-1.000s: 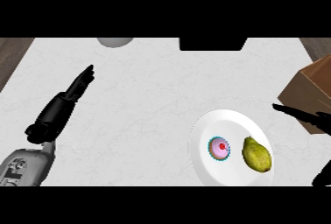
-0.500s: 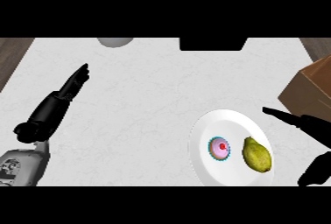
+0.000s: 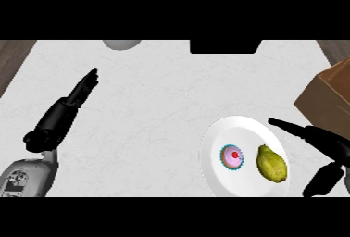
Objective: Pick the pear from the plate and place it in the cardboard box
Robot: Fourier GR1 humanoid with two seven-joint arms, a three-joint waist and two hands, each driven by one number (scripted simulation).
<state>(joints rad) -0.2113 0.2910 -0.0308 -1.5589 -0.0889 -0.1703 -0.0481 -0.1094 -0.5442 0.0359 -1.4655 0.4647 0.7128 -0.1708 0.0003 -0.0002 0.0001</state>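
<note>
Pear point(image 3: 271, 163): lying on the white plate point(image 3: 236, 129), beside a pink cupcake point(image 3: 232, 158). My right hand point(image 3: 327, 141): hovering spread open at the plate's right rim, empty. Cardboard box point(image 3: 328, 99): sitting at right edge. My left hand point(image 3: 65, 111): resting with fingers straight, far left.

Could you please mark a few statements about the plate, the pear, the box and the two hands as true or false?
1. The pear lies on the plate. True.
2. The right hand is curled round the pear. False: it is open beside the plate, not holding it.
3. A cupcake shares the plate. True.
4. The cardboard box stands at the counter's left. False: it is at the right edge.
5. The left hand holds the cupcake. False: it is open and holds nothing, far left of the plate.
</note>
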